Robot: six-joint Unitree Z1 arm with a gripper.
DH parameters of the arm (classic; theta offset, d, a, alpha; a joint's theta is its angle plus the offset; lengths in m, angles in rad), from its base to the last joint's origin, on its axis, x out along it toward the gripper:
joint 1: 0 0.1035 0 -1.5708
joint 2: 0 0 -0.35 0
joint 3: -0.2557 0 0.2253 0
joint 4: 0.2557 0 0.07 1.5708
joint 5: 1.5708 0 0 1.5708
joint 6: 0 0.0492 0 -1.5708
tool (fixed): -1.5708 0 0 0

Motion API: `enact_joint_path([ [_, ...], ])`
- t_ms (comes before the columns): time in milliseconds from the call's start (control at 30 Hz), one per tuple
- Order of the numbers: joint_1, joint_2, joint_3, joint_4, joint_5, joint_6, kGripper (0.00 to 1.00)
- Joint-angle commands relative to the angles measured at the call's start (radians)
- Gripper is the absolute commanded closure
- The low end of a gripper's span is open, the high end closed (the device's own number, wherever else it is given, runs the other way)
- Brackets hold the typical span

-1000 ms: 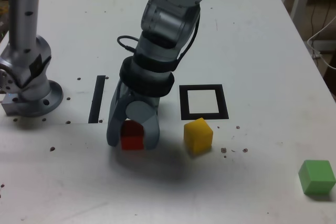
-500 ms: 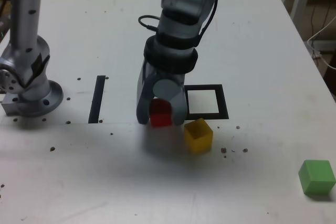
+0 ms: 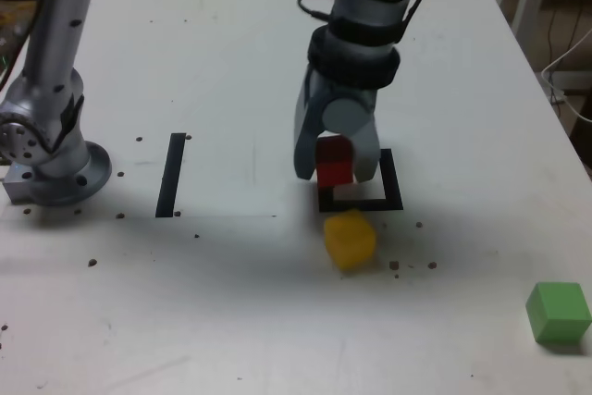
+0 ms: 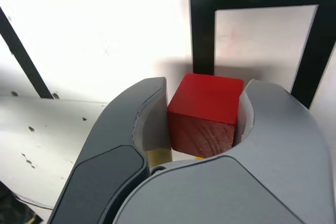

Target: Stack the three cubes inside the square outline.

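Carrying the red cube (image 3: pixel 334 162) clamped between both jaws, your gripper (image 3: pixel 336 166) hung above the near left part of the square outline (image 3: pixel 392 193) on the white table (image 3: pixel 231 43), the cube clear of the surface, in what read as the first placement of the stack. The wrist view showed the red block squeezed on two opposite faces, with the outline's white centre (image 4: pixel 262 45) lying just beyond it and not yet beneath it. You had nothing inside the frame at this point: its centre looked bare in both views. The yellow cube (image 3: pixel 349 239) sat on the table just near of the outline, and the green cube (image 3: pixel 558 312) waited well apart at the exterior view's near right. A straight black strip (image 3: pixel 170 176) lay off to the exterior view's left. Your next move likely called for a short shift toward the centre, then a square, level descent before release.
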Motion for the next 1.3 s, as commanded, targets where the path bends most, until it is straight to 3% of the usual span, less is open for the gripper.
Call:
enact_joint_path([
  [0,0.008,0.018,-0.026,0.015,0.004,0.018,0.71],
  [1267,0.062,0.144,-0.14,0.046,0.028,0.094,0.7],
])
